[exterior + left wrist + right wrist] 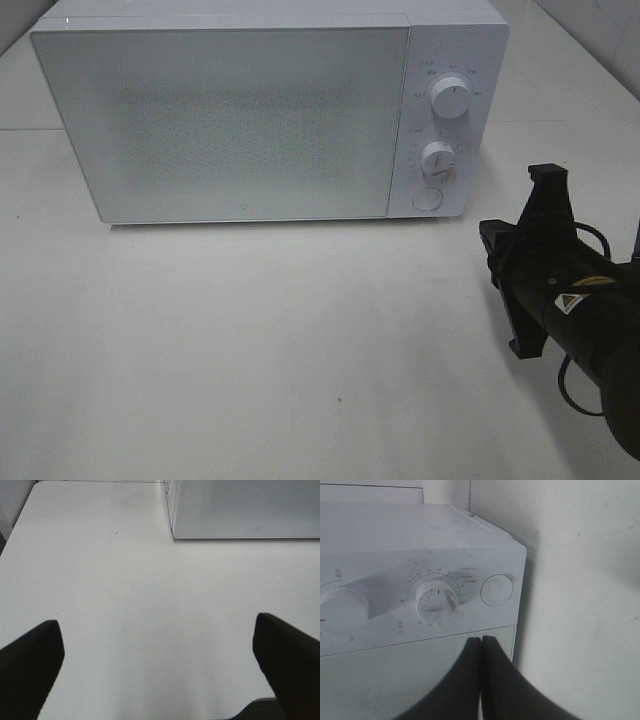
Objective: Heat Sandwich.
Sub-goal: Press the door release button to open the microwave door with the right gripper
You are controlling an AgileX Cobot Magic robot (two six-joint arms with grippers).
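The left gripper point(156, 630) shows only in its own wrist view. Its jaws stand wide apart, with 2 black fingers point(31, 667) at the edges of the picture, bare white tabletop point(125, 580) between them and nothing held. A lower corner of the microwave point(240, 507) lies ahead of it, well apart.

In the high view, 1 white microwave point(250, 30) stands at the back of the tabletop, filling the left and middle. It is the only container in sight. Its door point(220, 125) is shut, and the pale, dotted panel gives no view of the inside. The sandwich shows in none of the 3 views, so whether it sits inside the microwave cannot be told.

On the control strip to the right of the door there are 2 round knobs, an upper knob point(452, 98) and a lower knob point(438, 158), with 1 round button point(427, 198) beneath them. The right wrist view shows the button and both knobs close up, 1 of the knobs cut off at the edge of the picture.

Farthest right, the right gripper point(481, 640) hangs above the tabletop near the microwave's control end, apart from it. Its jaws are pressed together tip to tip, with nothing between them.
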